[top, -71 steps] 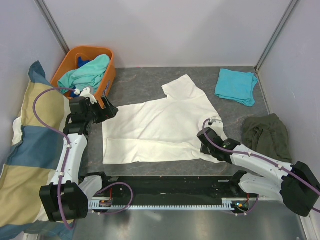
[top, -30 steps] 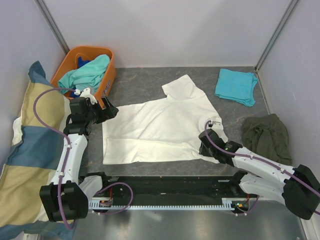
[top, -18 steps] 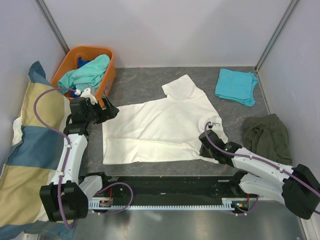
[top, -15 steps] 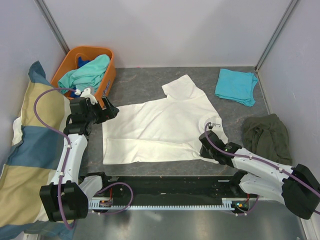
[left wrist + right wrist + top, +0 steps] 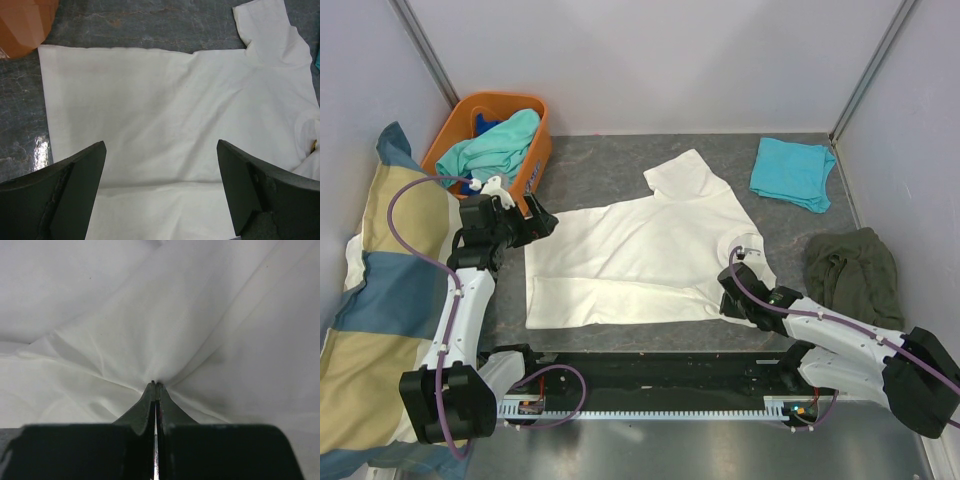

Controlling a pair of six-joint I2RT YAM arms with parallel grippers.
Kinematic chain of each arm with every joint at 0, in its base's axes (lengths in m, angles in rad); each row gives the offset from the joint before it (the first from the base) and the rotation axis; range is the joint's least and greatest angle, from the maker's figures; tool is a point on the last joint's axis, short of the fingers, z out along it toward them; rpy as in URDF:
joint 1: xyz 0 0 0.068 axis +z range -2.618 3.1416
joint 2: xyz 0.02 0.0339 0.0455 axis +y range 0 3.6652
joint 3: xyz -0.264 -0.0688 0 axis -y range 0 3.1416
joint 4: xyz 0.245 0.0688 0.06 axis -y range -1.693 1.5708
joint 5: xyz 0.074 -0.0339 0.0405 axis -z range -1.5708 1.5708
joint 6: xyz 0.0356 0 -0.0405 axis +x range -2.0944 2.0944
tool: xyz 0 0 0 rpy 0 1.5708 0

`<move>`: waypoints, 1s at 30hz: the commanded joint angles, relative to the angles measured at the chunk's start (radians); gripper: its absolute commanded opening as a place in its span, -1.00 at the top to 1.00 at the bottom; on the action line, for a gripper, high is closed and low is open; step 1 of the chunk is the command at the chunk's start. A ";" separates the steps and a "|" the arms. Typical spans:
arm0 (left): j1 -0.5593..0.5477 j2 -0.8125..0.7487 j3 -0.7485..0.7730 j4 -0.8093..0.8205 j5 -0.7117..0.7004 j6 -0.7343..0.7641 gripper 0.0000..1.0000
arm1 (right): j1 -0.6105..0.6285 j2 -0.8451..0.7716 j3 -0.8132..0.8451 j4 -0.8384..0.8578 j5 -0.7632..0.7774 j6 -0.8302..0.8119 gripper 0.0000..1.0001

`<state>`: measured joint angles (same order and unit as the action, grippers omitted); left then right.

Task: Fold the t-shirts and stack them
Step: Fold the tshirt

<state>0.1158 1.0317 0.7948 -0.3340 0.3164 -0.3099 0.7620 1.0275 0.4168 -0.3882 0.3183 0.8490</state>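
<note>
A cream-white t-shirt (image 5: 640, 250) lies spread on the grey table, its near edge folded over; it also shows in the left wrist view (image 5: 170, 115) and fills the right wrist view (image 5: 175, 315). My right gripper (image 5: 730, 292) is shut, pinching the shirt's cloth (image 5: 156, 384) at its near right corner by the collar. My left gripper (image 5: 542, 222) is open and empty, hovering well above the shirt's left hem. A folded turquoise t-shirt (image 5: 792, 172) lies at the back right. A mint-green t-shirt (image 5: 495, 145) and a blue one (image 5: 485, 123) sit in the orange basket.
The orange basket (image 5: 538, 150) stands at the back left, its corner in the left wrist view (image 5: 20, 25). A crumpled dark olive garment (image 5: 850, 272) lies at the right. The big yellow-and-blue checked pillow (image 5: 380, 300) leans along the left side.
My right gripper has slid slightly toward the near edge, and closed on the shirt cloth. The left arm has not moved.
</note>
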 commanded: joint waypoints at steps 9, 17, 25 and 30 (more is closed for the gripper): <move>-0.002 -0.019 -0.003 0.029 0.009 -0.006 -0.99 | 0.008 0.060 0.178 0.026 0.010 -0.100 1.00; -0.002 -0.019 -0.005 0.029 -0.007 -0.001 -0.99 | 0.008 0.270 0.279 0.143 -0.033 -0.182 1.00; -0.002 -0.019 -0.006 0.024 -0.013 0.000 -0.99 | 0.008 0.413 0.375 0.189 0.008 -0.255 0.95; -0.002 -0.016 -0.003 0.021 -0.017 0.003 -0.99 | 0.008 0.442 0.408 0.189 0.048 -0.303 0.95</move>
<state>0.1158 1.0309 0.7948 -0.3344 0.3134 -0.3096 0.7639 1.4536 0.7689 -0.2390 0.3168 0.6033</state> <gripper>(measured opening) 0.994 0.023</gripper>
